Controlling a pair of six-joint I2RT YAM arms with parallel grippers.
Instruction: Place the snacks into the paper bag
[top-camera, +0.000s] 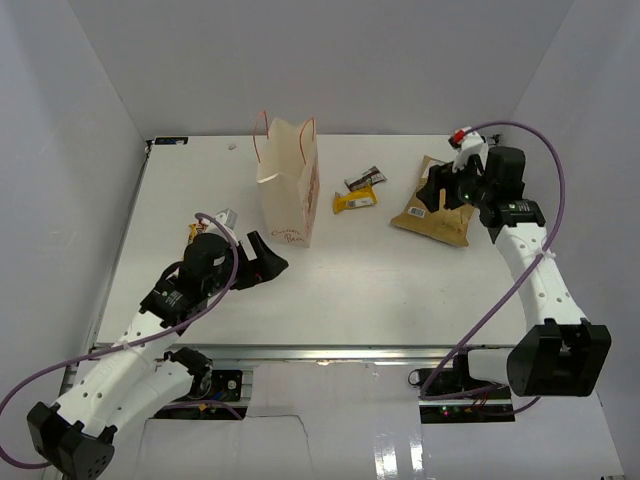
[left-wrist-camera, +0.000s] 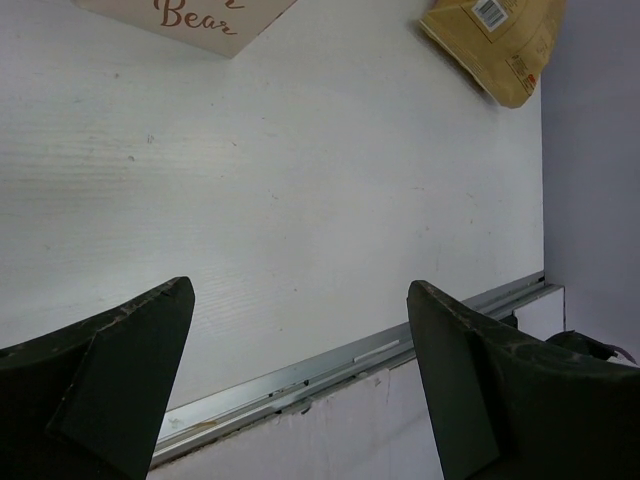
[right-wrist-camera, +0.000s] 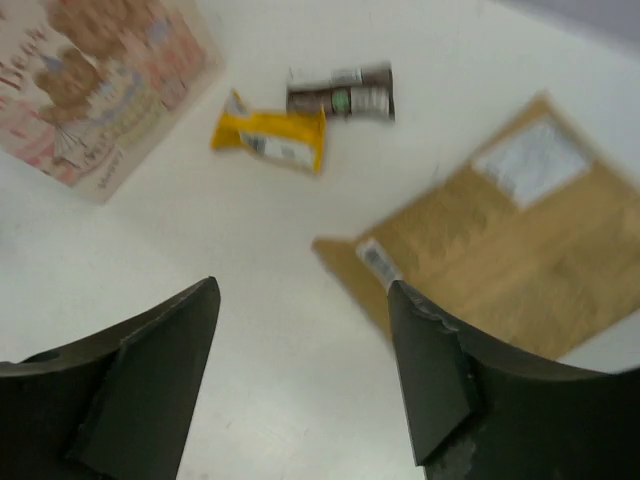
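The paper bag (top-camera: 290, 195) stands upright at the upper middle of the tabletop (top-camera: 350, 290), its mouth up and its cord handles raised. The chip bag (top-camera: 437, 218) lies flat at the upper right of the top view, well apart from the paper bag.

The right hand (top-camera: 440, 192) is held over the chip bag's left part. In the right wrist view its jaws are seen well parted with nothing between them, and the bag's corner lies just beyond the right-side finger. The step in hand is judged to be the grasp of this bag. The crinkly film is best pinched at an edge or corner, where a fold can be gathered, rather than on the flat face. A high lift is called for, so that the hanging bag clears the rim and handles and enters narrow end first.

The left hand (top-camera: 272, 258), lower left, is fully open and empty, just beside the paper bag's base. The bag could be steadied by it, since it may tip easily.

The yellow wrapper (top-camera: 355, 201) and the dark bar (top-camera: 365, 180) lie between the two bags, untouched.
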